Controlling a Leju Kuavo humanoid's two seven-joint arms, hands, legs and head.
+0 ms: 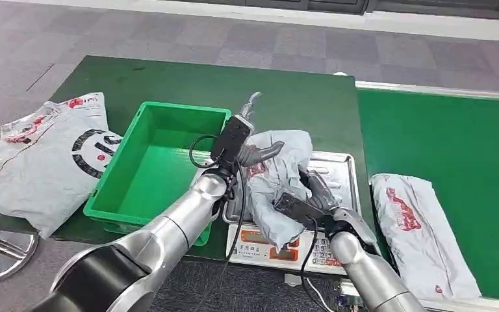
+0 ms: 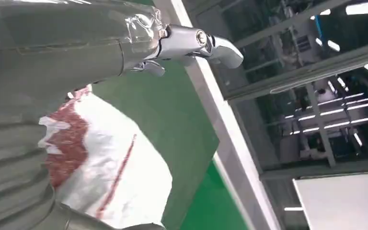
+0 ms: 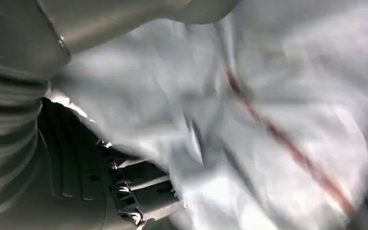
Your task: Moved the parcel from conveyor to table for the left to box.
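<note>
Both hands (image 1: 260, 153) on parcel (image 1: 279, 182)

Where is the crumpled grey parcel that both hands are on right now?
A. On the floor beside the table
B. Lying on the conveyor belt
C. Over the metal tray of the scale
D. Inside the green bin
C: the grey parcel sits over the scale tray, with the left hand and right hand on it; the green bin beside it holds nothing.
</note>
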